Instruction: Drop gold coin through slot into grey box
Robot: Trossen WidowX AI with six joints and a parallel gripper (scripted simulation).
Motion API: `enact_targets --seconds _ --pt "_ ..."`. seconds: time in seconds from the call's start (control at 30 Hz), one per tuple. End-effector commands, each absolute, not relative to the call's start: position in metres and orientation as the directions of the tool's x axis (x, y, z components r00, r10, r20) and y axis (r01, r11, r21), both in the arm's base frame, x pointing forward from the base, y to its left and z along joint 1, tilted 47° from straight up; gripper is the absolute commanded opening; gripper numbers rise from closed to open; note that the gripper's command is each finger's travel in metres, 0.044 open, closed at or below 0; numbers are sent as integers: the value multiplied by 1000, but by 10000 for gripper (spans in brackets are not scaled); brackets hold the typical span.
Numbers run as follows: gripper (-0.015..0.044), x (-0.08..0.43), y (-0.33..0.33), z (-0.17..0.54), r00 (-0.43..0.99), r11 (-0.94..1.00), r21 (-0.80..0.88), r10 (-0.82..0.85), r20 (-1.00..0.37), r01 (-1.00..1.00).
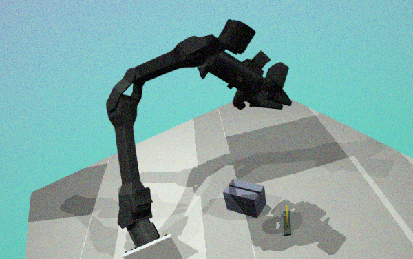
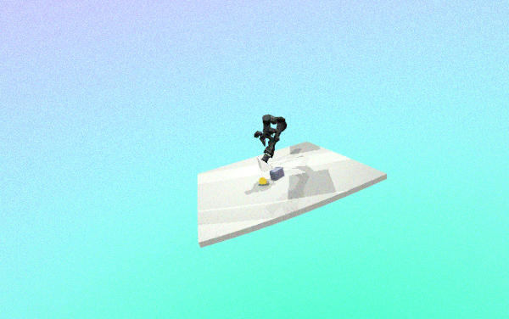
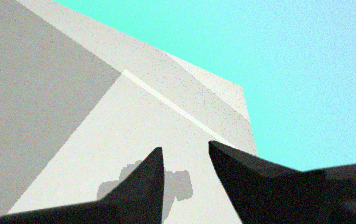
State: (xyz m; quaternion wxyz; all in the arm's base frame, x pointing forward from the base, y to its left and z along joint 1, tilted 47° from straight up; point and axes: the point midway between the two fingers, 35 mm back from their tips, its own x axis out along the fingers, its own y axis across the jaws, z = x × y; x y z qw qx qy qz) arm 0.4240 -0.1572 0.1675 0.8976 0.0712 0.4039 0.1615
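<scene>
coin (image 1: 286, 211) upright in holder (image 1: 287, 224), hand (image 1: 263, 102) high above, part-open.

One coin (image 1: 286, 211), one holder (image 1: 287, 224), one box (image 1: 244, 197), one arm (image 1: 128, 144).
</scene>
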Motion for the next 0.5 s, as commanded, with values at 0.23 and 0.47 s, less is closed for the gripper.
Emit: enact_targets --seconds 0.23,0.47 --pt "161 387 -121 26 100 524 335 638 -763 -783" --pt "161 366 -107 -6 -58 298 382 718 -694 -875"
